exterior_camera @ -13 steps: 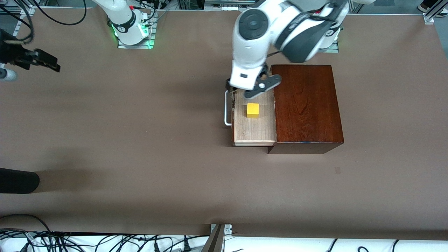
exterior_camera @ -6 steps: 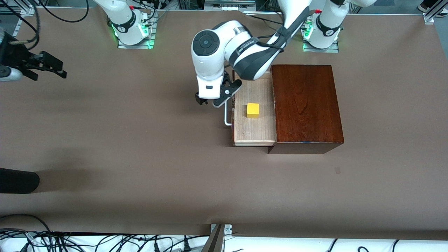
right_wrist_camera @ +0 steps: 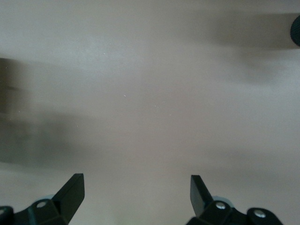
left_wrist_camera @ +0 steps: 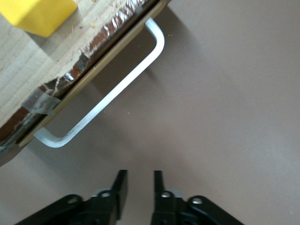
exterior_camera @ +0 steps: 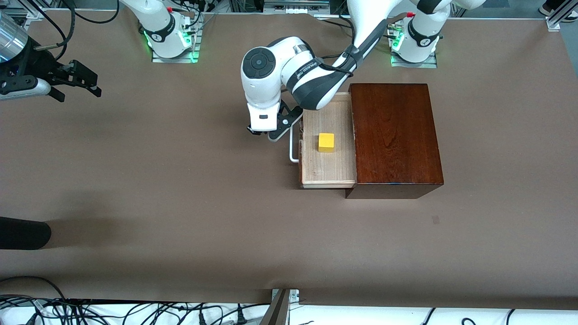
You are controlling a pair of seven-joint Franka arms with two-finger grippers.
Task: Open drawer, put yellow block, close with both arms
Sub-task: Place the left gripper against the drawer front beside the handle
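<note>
The drawer (exterior_camera: pixel 327 168) stands pulled out of the dark wooden box (exterior_camera: pixel 395 135), and the yellow block (exterior_camera: pixel 326 142) (left_wrist_camera: pixel 37 16) lies on its pale floor. The white bar handle (exterior_camera: pixel 292 149) (left_wrist_camera: pixel 108 98) is free. My left gripper (exterior_camera: pixel 266 132) (left_wrist_camera: pixel 140 172) hangs low over the table just beside the handle, toward the right arm's end. Only a narrow gap is left between its fingers, with nothing in it. My right gripper (exterior_camera: pixel 83 83) (right_wrist_camera: pixel 136 180) is wide open and empty, over bare table at the right arm's end.
A dark rounded object (exterior_camera: pixel 22 232) juts in at the table's edge on the right arm's end, nearer the front camera. Cables lie along the nearest edge (exterior_camera: pixel 135 311). The brown table top (exterior_camera: pixel 180 180) stretches between the drawer and the right gripper.
My left gripper moved off the drawer to the table beside the handle, and its fingers drew close together. My right gripper shifted slightly toward the table's middle, still wide open.
</note>
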